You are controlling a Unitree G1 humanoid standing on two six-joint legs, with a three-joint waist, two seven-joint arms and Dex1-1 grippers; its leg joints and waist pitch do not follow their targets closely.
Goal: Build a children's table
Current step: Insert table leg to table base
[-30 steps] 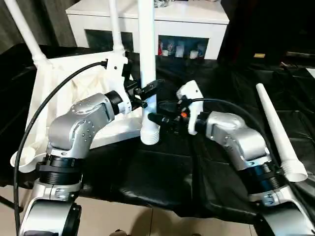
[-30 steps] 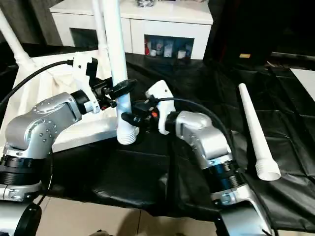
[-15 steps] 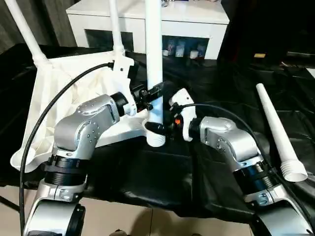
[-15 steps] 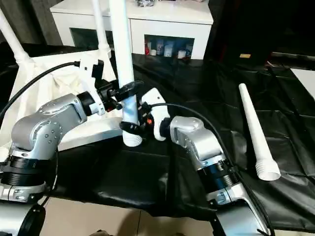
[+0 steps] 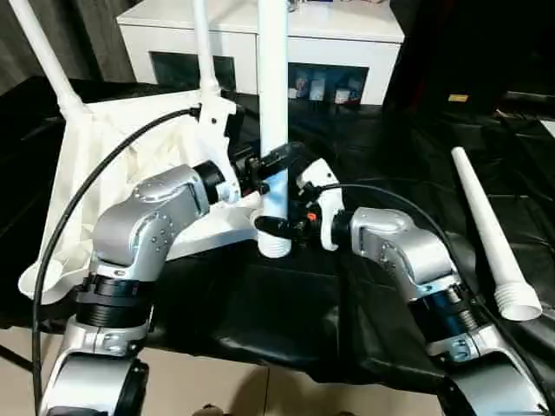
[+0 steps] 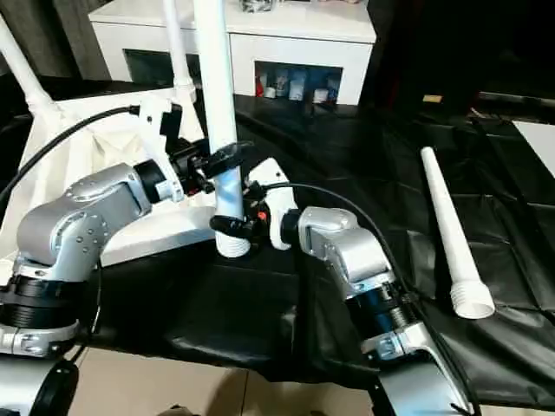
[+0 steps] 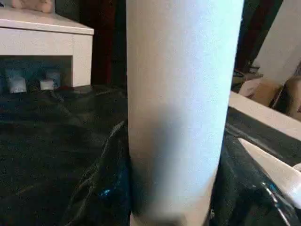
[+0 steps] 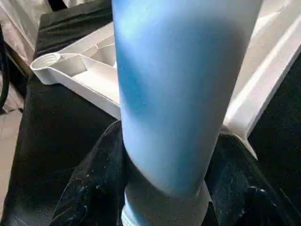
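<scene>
The held leg [image 5: 274, 121] stands nearly upright, long axis vertical, its threaded wide end [image 5: 275, 245] low beside the near right corner of the upturned table top [image 5: 113, 165] on the black desk [image 5: 260, 303]. The left gripper [image 5: 270, 161] pinches the leg higher up; the right gripper [image 5: 276, 227] pinches it just above the threads. The corner socket seems to lie just left of that end. Another leg [image 5: 487, 230] lies far right.

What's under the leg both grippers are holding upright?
The upright leg has its ribbed end over the black-covered table, just beside the tabletop's near corner. The socket there is covered, but the leg isn't seated in it.
</scene>
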